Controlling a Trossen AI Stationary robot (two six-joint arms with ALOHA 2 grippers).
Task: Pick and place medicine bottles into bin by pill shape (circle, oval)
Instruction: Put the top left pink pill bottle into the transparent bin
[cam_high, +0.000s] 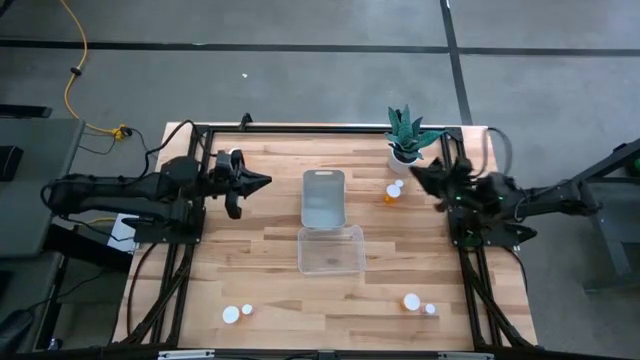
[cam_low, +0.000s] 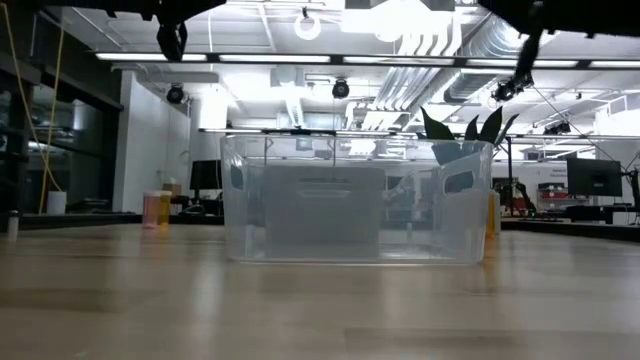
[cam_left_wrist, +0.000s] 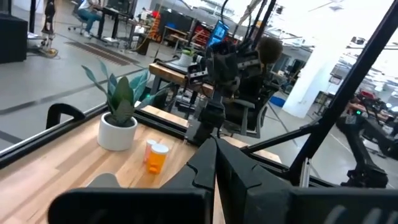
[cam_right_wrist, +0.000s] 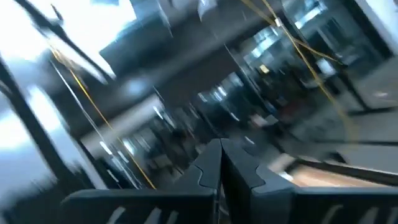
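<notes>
Several orange pill bottles with white caps stand on the wooden table: one (cam_high: 393, 190) beside the plant pot, also in the left wrist view (cam_left_wrist: 157, 156), two (cam_high: 236, 313) near the front left, two (cam_high: 418, 303) near the front right. My left gripper (cam_high: 262, 182) is shut and empty, high over the table's left side. My right gripper (cam_high: 416, 176) is shut and empty, high at the right.
A clear plastic bin (cam_high: 331, 249) stands mid-table, with a second bin (cam_high: 323, 197) behind it toward the far edge. A white pot with a green plant (cam_high: 405, 138) stands at the far right. A black frame (cam_high: 330, 128) runs around the table.
</notes>
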